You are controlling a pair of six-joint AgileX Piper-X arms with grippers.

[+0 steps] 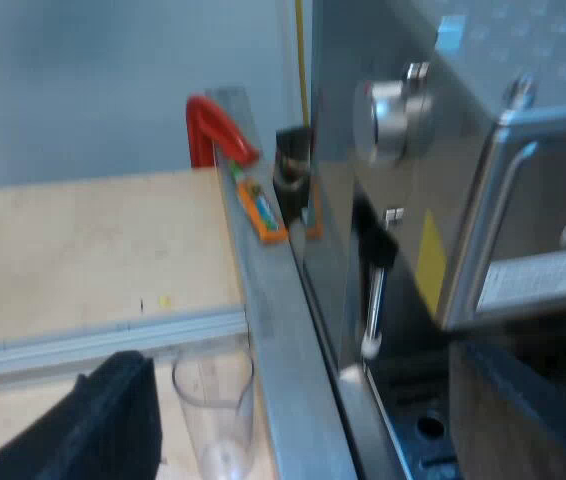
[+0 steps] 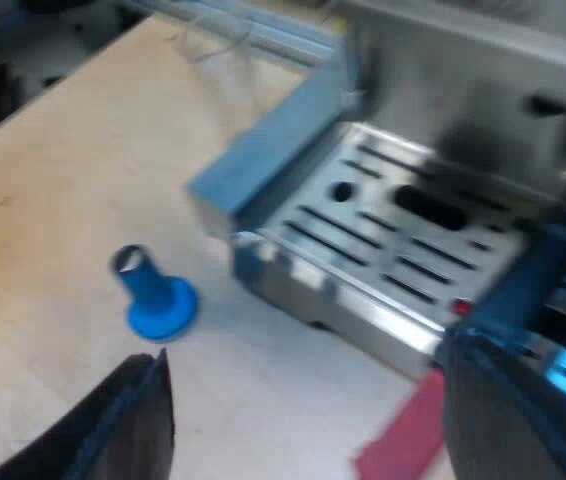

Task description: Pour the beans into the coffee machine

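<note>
Reaching stage, I'd say: the measuring glass (image 1: 213, 405) stands on the desk (image 1: 83, 250), just beside the espresso machine (image 1: 523, 200) (I see no beans in it). The left gripper (image 1: 298, 365) has its fingers spread and empty, as does the right gripper (image 2: 303, 355). Next the left must close on the glass.

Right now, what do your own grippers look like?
Both the left gripper and the right gripper have two thick, matte black fingers with blunt, rounded tips and no markings I can make out. One finger of the right gripper shows a bluish sheen.
</note>
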